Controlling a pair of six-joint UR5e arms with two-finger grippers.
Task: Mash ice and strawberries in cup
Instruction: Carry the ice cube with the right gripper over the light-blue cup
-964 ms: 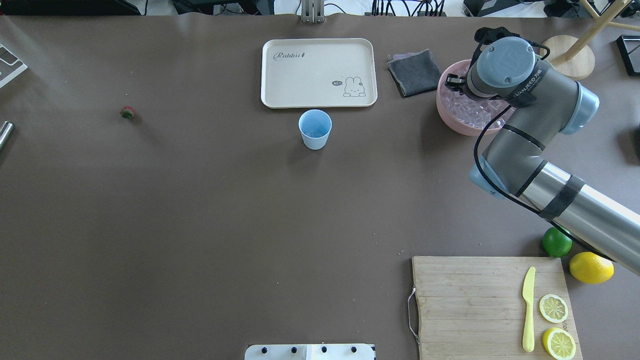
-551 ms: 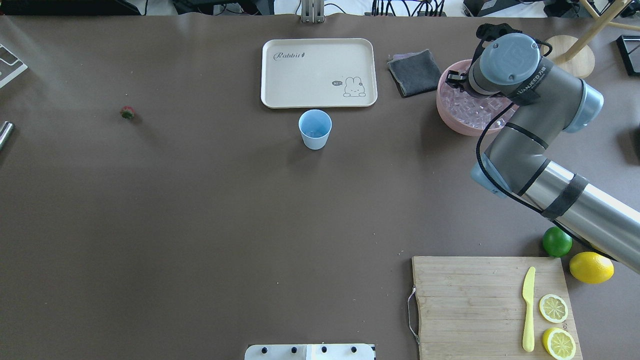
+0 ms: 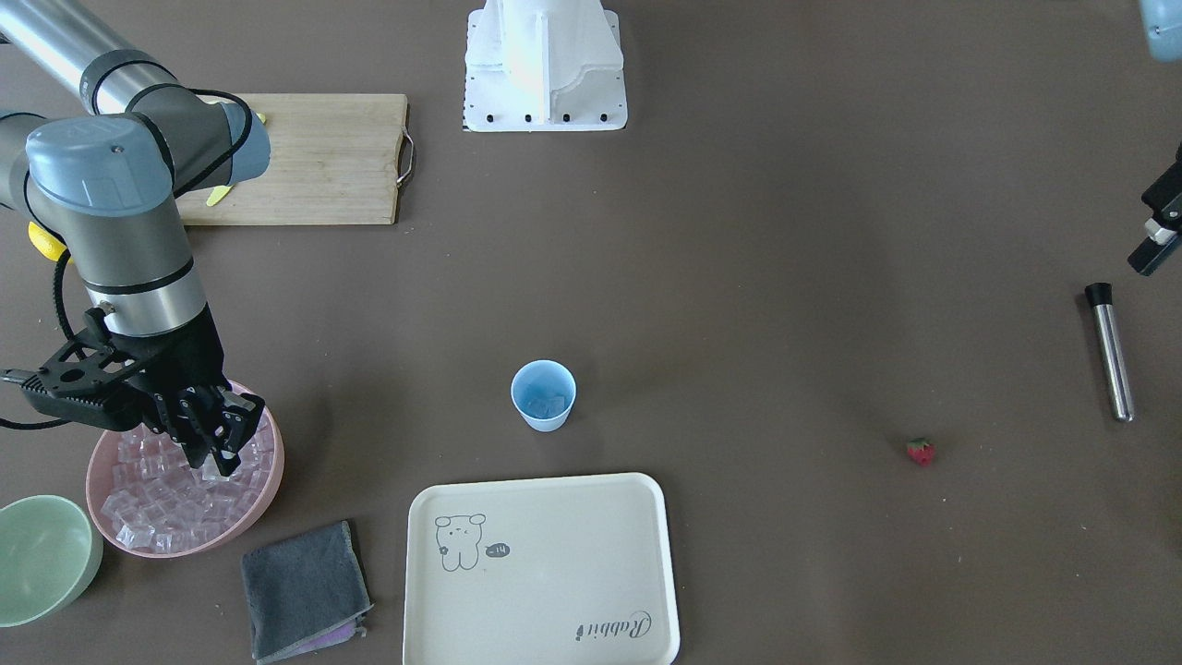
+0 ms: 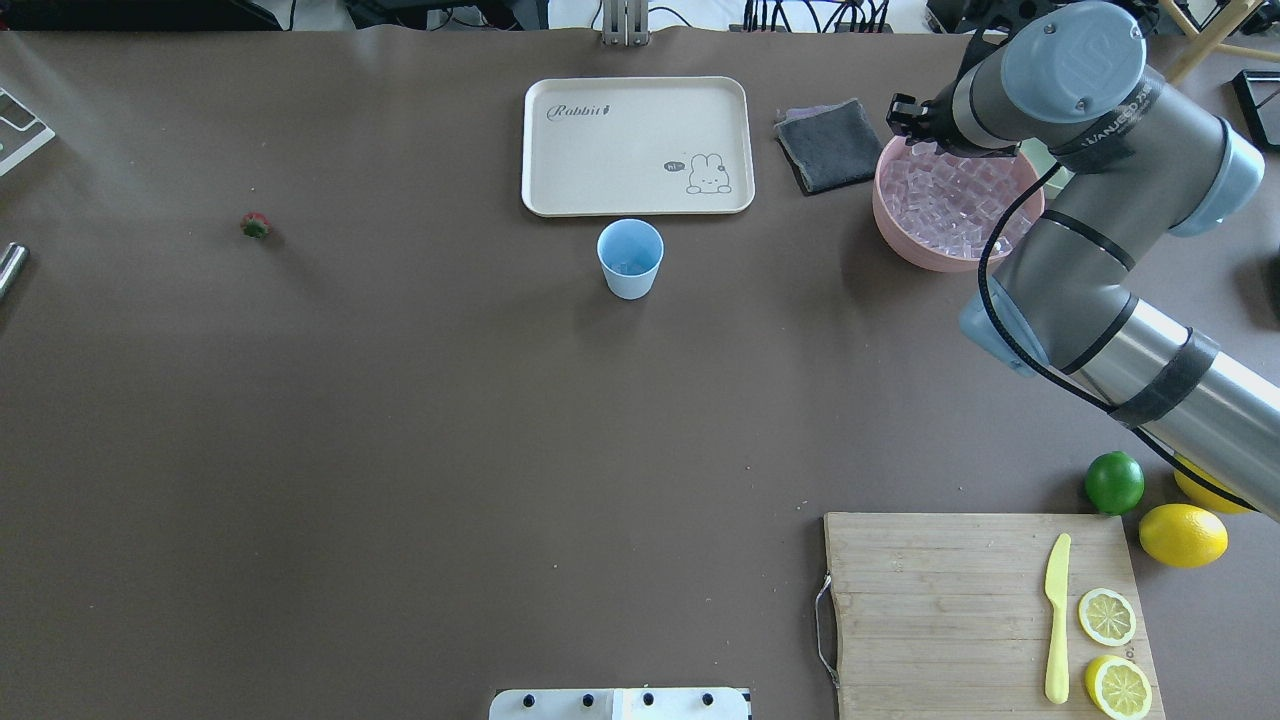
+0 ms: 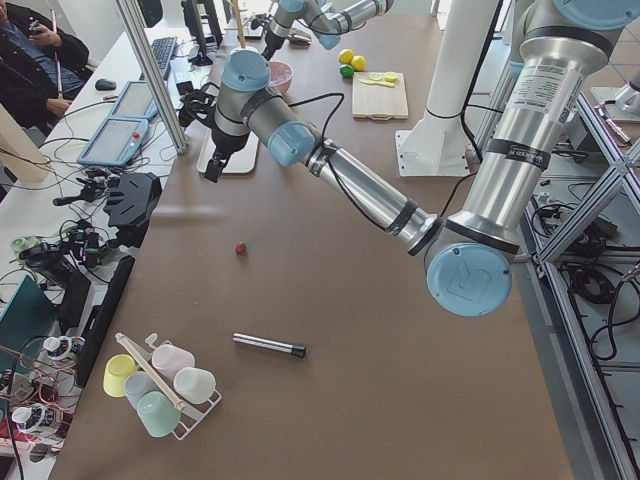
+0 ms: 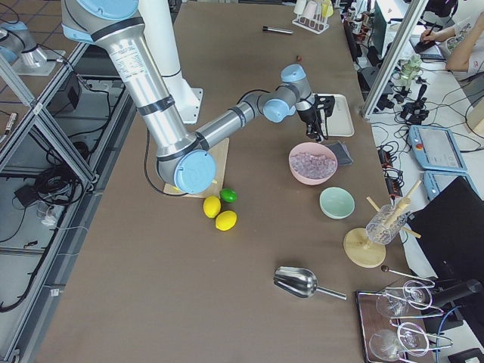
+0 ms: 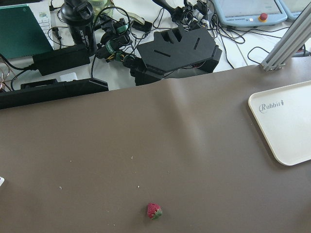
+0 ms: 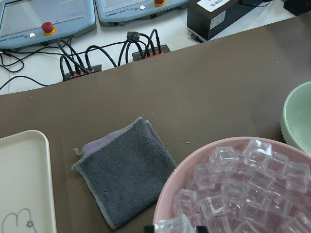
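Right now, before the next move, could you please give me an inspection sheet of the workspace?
Surface: brown table cover, flat, no spill seen.
Job's things: light-blue cup upright, some ice inside; strawberry lying apart on the cover; pink bowl full of ice.
Clutter: tray, grey cloth, mint-green bowl, cutting board with yellow knife and lemon halves, lime, lemons, metal rod.
Grippers: right gripper over the pink bowl, shut on an ice cube; left gripper at the view's edge, state unclear.
Cables: black cable looped along the right arm.
Surroundings: seated person beside the table's left end.
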